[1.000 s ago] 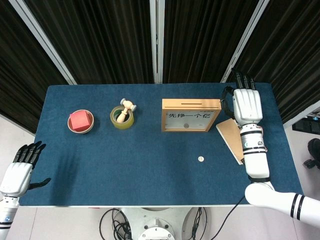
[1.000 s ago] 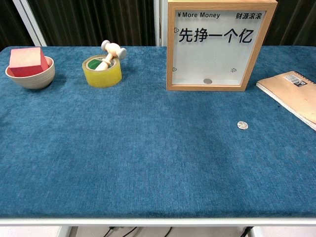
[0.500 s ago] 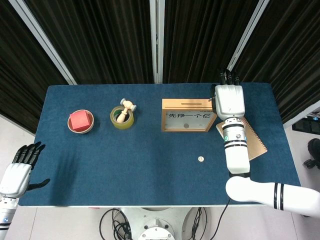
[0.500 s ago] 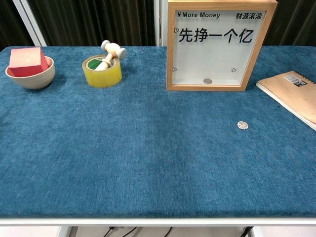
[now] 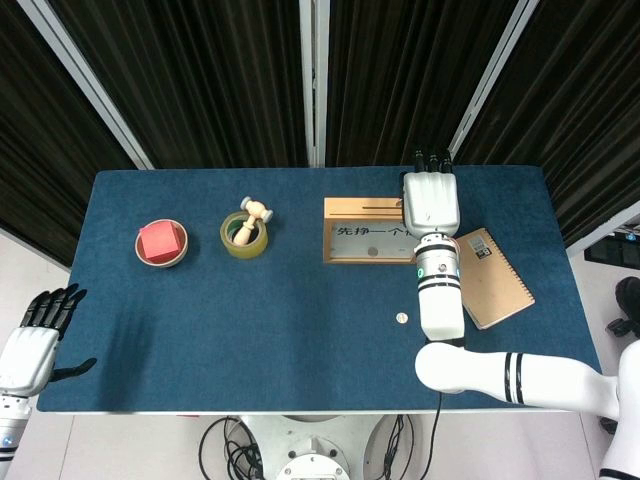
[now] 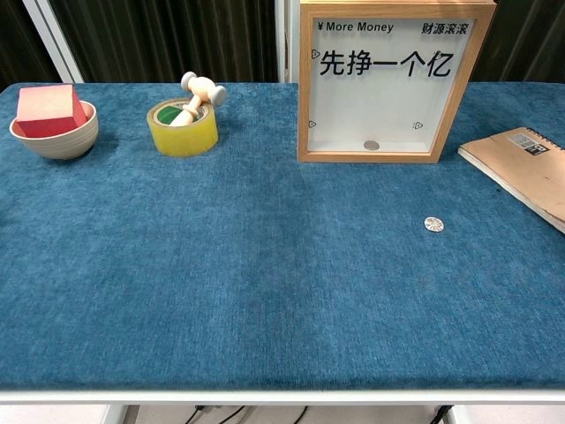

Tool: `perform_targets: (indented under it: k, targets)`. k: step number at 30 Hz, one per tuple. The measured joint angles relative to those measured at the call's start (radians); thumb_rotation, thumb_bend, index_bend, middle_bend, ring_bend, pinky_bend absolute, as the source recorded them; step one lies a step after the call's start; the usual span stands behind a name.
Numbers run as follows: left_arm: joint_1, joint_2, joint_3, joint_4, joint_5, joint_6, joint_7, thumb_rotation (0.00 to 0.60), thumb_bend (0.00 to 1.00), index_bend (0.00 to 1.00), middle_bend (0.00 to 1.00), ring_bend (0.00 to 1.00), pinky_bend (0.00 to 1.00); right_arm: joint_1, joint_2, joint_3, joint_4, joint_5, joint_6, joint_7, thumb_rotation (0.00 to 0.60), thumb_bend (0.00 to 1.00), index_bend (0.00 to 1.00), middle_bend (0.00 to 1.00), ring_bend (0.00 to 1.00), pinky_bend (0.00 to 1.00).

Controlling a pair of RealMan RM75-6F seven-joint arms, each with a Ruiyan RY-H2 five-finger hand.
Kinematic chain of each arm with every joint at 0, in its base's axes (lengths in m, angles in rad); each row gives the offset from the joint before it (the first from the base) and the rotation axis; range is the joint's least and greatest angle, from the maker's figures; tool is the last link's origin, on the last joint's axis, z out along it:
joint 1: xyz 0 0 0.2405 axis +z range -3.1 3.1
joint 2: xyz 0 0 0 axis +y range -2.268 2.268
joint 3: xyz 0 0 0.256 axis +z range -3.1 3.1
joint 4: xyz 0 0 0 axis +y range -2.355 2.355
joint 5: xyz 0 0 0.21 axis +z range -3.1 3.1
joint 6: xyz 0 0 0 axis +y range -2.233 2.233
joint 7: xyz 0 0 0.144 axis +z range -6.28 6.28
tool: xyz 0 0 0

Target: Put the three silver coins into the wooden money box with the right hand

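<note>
Under the right hand sits the right end of the wooden money box; whether its fingers pinch anything cannot be told. One silver coin lies near its forearm, another inside the box.

A red block sits in a bowl; a wooden mallet leans in a tape roll; a notebook lies flat.

From above, the right hand hovers back-up over the right end of the wooden money box, a silver coin lies on the blue table beside its forearm, a notebook lies to the right, and the left hand hangs off the table's left corner.
</note>
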Motion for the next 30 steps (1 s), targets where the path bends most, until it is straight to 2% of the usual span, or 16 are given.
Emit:
perform_targets:
  k: [30]
  targets:
    - [0.012,0.000,0.005,0.050,0.003,0.012,-0.060,0.599,0.03,0.01,0.00,0.00,0.00,0.054,-0.089,-0.034,0.102,0.017,0.024,-0.013,0.600,0.45,0.74,0.05,0.00,0.00]
